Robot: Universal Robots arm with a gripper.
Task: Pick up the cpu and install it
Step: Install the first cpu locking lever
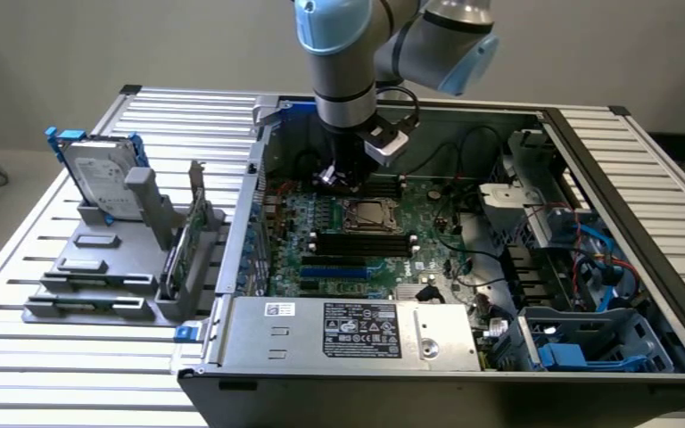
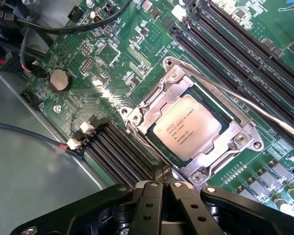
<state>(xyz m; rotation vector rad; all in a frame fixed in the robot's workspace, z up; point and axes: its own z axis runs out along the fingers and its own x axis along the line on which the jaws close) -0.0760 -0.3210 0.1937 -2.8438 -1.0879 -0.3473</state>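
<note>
Above the motherboard [image 2: 112, 58] inside the open computer case [image 1: 628, 267], the gripper [image 2: 161, 178] hangs with its fingers pressed together, holding nothing. Just beside its tips, the cpu [image 2: 187, 128] sits flat in the metal-framed socket [image 2: 147, 105], lever [image 2: 245, 105] unlatched alongside.

Cpu [image 2: 187, 128] dull metal top; socket frame [image 2: 152, 110] shiny metal.

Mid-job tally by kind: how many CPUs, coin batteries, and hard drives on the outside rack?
cpu: 1, lying in the socket
coin battery: 1, on the board
hard drive: 1, standing on the grey rack
Total: 3
</note>
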